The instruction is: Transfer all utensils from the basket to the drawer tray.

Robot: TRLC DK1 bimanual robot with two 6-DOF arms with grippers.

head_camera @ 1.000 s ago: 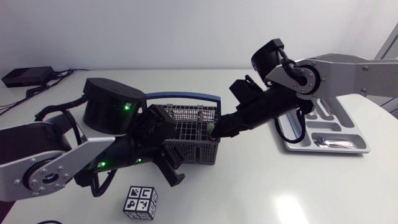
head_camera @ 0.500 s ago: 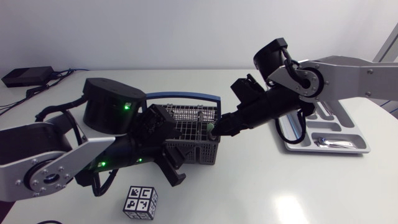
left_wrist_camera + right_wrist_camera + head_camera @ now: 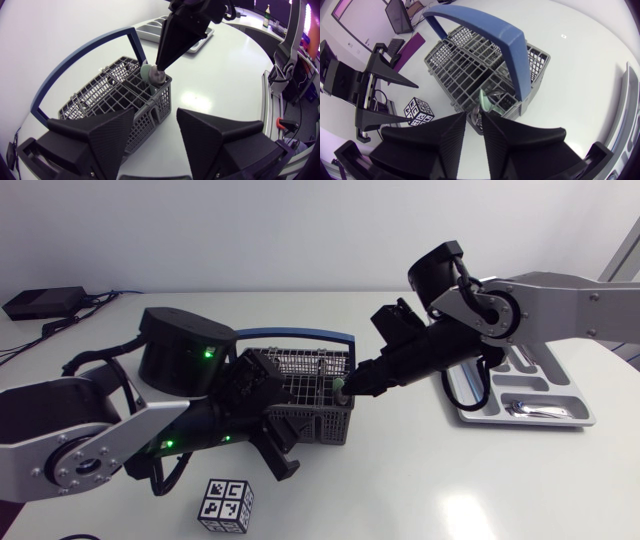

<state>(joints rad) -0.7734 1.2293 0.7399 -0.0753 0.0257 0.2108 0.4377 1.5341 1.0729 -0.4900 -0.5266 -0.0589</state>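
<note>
Grey basket with a blue hoop handle stands mid-table, a little left of centre.

- Utensil: pale green handle end sticks up from the basket's near right corner compartment. The rest of it is down inside the grid; its type cannot be told.
- Right gripper: arm comes in from the right, angled down to that corner. Fingers are drawn close, still a little apart, with the top of the green handle just beyond the tips. In the left wrist view the tips appear right by the handle end.
- Left gripper: sits at the basket's near left side with fingers spread wide. The basket's near wall is just ahead of the gap. Nothing is held. From above, one finger lies along the near left corner of the basket; whether it touches cannot be told.
- Drawer tray: grey, at the far right of the table, well apart from the basket. A metal utensil lies in its nearest compartment.
- Marker cube: black-and-white patterned, on the table near the left arm, on the near side of the basket.
</note>
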